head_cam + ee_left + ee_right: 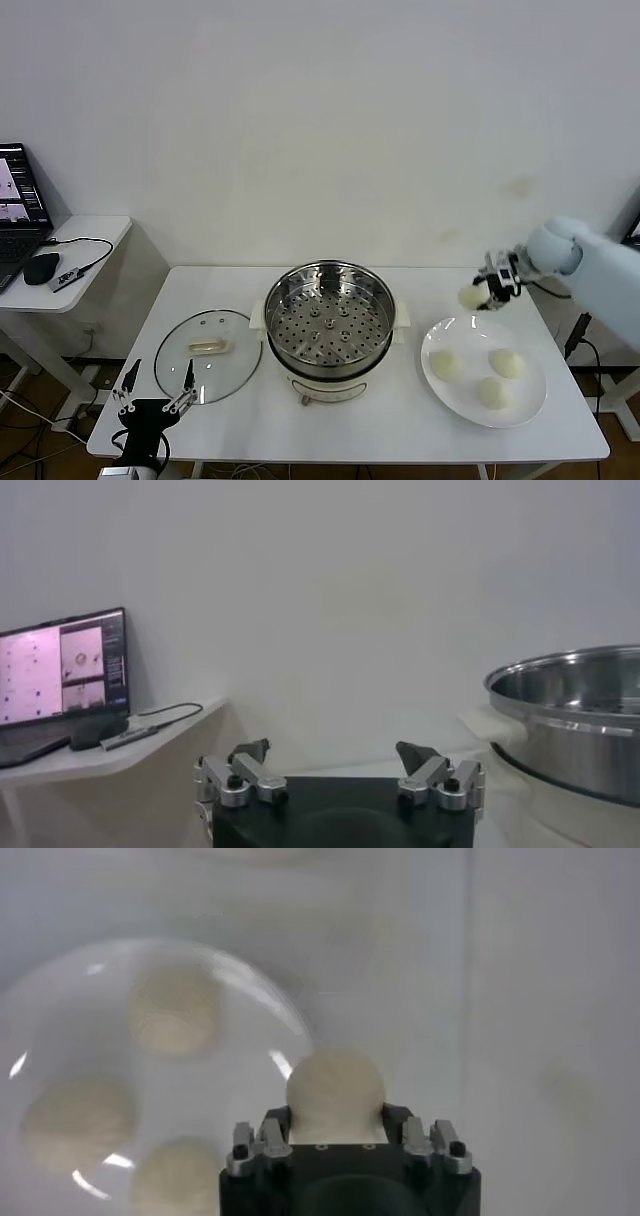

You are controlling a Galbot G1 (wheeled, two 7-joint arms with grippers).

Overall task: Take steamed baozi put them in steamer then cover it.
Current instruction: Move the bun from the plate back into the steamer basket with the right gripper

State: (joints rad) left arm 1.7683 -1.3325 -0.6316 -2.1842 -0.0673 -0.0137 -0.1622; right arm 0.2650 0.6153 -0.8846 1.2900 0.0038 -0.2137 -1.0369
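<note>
One cream baozi hangs above three plated ones; steamer uncovered, cover beside it.

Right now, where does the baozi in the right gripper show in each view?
Head view: held baozi in the right gripper, above the far edge of the white plate.
Left wrist view: not in it.
Right wrist view: the baozi sits between the fingers, lifted off the plate.
Shared landmark: the plate with three buns left.
</note>
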